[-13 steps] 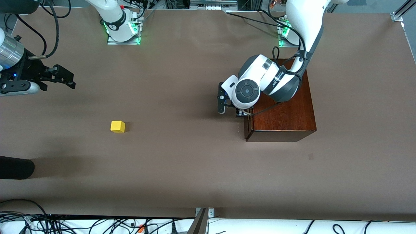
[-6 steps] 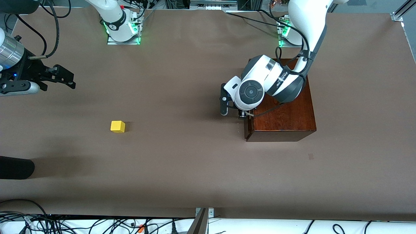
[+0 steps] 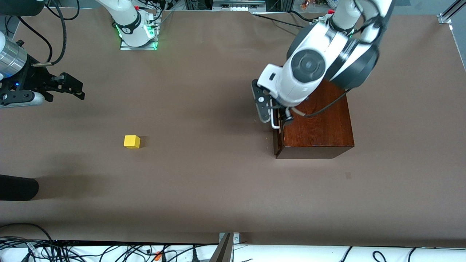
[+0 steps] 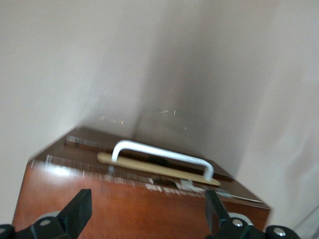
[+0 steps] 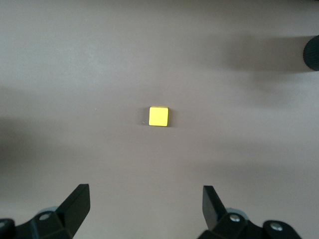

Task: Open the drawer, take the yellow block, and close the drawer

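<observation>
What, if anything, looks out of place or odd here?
Nothing is damaged or spilled. The yellow block sits out on the bare table, apart from the drawer, under the open right gripper. The open left gripper is well above the drawer's white handle.

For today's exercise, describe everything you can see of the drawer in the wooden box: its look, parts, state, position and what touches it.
The drawer has a dark reddish-brown wood front with a white U-shaped bar handle. It sits almost shut in its glossy wooden box, with only a thin pale strip of light wood showing at the front. It faces the right arm's end of the table. The left tool is open above the handle, and nothing visibly touches the drawer.
</observation>
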You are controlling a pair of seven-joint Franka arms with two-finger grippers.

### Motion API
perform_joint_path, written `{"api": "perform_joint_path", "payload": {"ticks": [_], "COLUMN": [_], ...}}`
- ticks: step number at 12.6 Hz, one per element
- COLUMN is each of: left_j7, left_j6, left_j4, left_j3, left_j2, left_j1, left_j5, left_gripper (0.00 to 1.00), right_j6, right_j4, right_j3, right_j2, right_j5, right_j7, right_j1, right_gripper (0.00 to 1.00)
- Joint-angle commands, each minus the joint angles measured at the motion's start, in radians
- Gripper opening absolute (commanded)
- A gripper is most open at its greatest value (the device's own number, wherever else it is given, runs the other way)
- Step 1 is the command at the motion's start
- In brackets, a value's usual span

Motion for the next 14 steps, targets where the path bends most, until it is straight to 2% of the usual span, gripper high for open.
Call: {"api": "perform_joint_path", "payload": {"ticks": [1, 4, 6, 7, 11, 14], "left_j7": [-0.247, -0.351, -0.390, -0.432, -0.507, -0.666], "left_j6": [-0.087, -0.159, -0.155, -0.135, 0.052, 0.071], "left_j4": [0.029, 0.034, 0.009, -0.009, -0.220, -0.363], "left_j3": [0.013, 0.028, 0.086, 0.094, 0.094, 0.105], "left_j2": [-0.050, -0.092, -0.161, -0.191, -0.337, -0.444], "left_j1": [0.034, 0.078, 0.103, 0.147, 0.359, 0.394], "left_j5": [0.004, 0.082, 0.098, 0.086, 0.056, 0.058], "left_gripper": [1.00, 1.00, 1.00, 1.00, 1.00, 1.00], "right_j6": [-0.010, -0.010, -0.010, -0.010, -0.010, -0.010], "right_j4": [0.018, 0.018, 0.018, 0.021, 0.021, 0.018], "right_j3": [0.001, 0.001, 0.001, 0.001, 0.001, 0.001], "right_j2": [0.011, 0.011, 0.011, 0.011, 0.011, 0.010], "right_j5": [0.005, 0.005, 0.005, 0.005, 0.006, 0.005], "right_j7": [0.004, 0.003, 0.004, 0.004, 0.004, 0.004], "right_j1": [-0.004, -0.004, -0.004, -0.004, -0.004, -0.004], "right_gripper": [1.00, 1.00, 1.00, 1.00, 1.00, 1.00]}}
